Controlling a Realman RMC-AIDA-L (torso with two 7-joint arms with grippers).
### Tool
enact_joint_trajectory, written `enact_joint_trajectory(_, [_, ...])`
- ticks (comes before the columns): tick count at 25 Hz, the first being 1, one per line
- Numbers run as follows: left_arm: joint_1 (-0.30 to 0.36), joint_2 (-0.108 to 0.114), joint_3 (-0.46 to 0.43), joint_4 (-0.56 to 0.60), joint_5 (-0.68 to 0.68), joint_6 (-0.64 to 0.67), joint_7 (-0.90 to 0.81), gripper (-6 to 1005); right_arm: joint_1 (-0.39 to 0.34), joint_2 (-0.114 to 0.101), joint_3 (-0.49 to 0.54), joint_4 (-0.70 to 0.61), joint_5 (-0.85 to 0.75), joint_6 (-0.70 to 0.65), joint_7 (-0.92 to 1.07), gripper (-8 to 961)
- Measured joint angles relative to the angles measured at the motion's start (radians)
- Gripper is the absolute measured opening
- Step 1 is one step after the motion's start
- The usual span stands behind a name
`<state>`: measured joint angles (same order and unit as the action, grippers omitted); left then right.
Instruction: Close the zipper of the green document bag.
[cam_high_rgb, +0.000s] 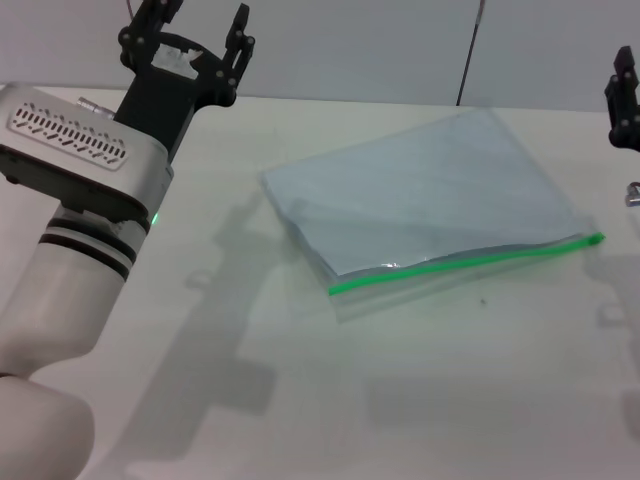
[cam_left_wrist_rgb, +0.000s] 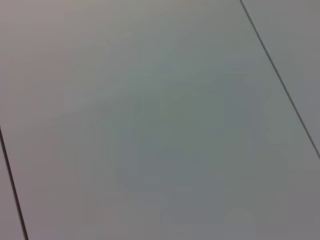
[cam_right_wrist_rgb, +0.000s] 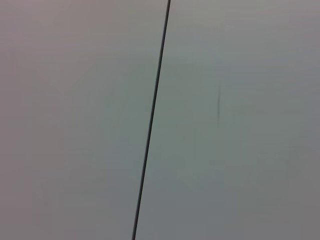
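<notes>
Your left gripper (cam_high_rgb: 200, 30) hovers spread by the table's (cam_high_rgb: 300, 400) far-left edge; the green document bag (cam_high_rgb: 430, 190) lies rightward, zipper (cam_high_rgb: 465, 260) along its near edge, nearer the right gripper (cam_high_rgb: 625, 95), whose fingers I can't judge.

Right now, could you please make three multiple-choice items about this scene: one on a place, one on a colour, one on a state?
1. Where does the bag lie?
A. flat on the table
B. in the left gripper
C. on a chair

2. What colour is the zipper strip?
A. red
B. bright green
C. yellow

3. How is the left gripper?
A. shut on the bag
B. pressing the zipper strip
C. open, raised away from the bag

Key: 1 A, the bag rests on the white table. 2 B, the strip along its near edge is green. 3 C, its fingers are spread and hold nothing.
</notes>
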<state>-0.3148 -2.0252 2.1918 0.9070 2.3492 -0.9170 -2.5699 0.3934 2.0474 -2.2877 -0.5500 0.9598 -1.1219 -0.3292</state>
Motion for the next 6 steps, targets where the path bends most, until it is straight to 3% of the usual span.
enact_joint_trajectory(6, [-0.009, -0.001, -0.002, -0.016, -0.003, -0.002, 0.000, 632, 0.006, 0.001, -0.002, 0.006, 0.001, -0.001, 0.005, 500])
